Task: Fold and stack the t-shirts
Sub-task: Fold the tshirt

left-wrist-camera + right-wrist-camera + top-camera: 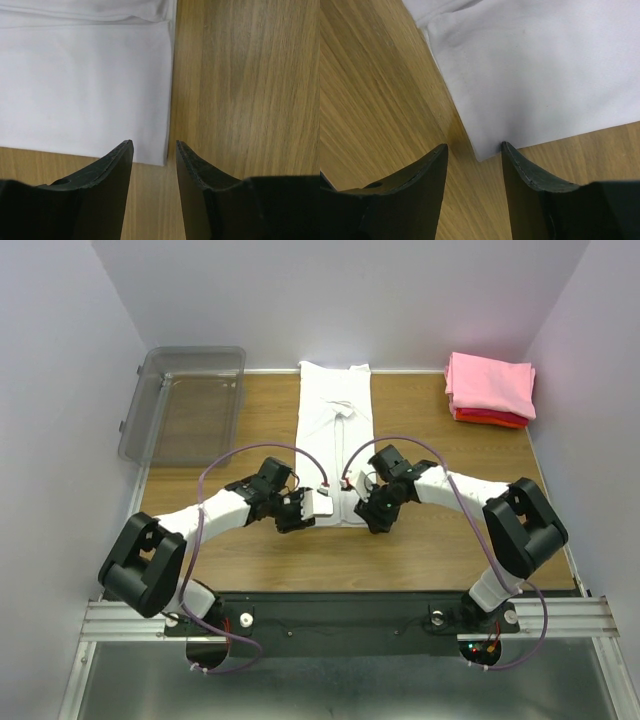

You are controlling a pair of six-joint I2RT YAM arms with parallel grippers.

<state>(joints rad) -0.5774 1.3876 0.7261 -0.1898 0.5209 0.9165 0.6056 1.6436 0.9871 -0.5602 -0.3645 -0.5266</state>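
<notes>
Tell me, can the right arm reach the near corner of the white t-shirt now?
Probably yes: the right gripper has its jaws open right at the corner of the white t-shirt, and nothing lies between them.

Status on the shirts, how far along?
Done: folded pink cloth t-shirt sits on folded red cloth t-shirt, far right. The white cloth t-shirt is already a narrow strip. In hand: left gripper and right gripper, both open, straddle its near corners. Left: fold it shorter, stack it.
</notes>
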